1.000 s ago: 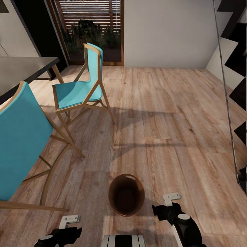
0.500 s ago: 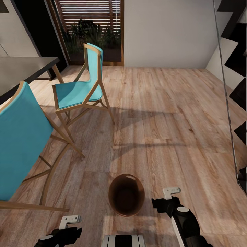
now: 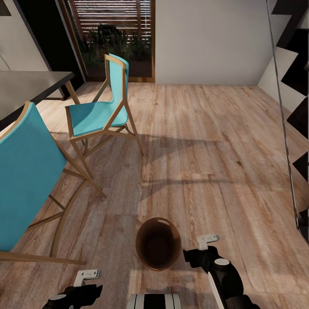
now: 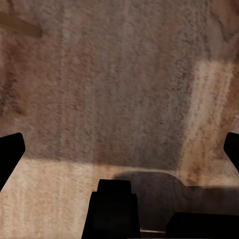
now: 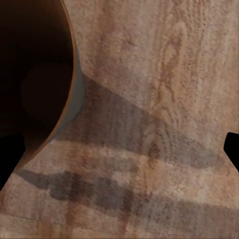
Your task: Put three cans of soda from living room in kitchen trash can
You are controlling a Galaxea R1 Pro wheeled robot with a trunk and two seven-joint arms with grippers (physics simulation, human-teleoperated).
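The tash can point(image 3: 148, 257), a small round brown bin with a dark inside, stands on the wood floor just ahead of me. My right gripper point(image 3: 198, 256) hangs close beside its right rim. In the right wrist view the bin's wall point(image 5: 73, 94) sits off to one side, and the gripper point(image 5: 119, 154) is open with only floor between its fingertips. My left gripper point(image 3: 80, 288) is low at the near left, apart from the bin. In the left wrist view it point(image 4: 119, 154) is open over bare floor. The cans of soda are out of view.
Two turquoise chairs with wooden frames point(image 3: 101, 113) point(image 3: 25, 171) stand at the left beside a dark table point(image 3: 25, 86). A slatted glass door point(image 3: 116, 34) is at the back. A black zigzag staircase point(image 3: 296, 86) runs along the right.
My right gripper has moved left and a little forward, closer to the bin's right rim. The left arm and the bin have not moved.
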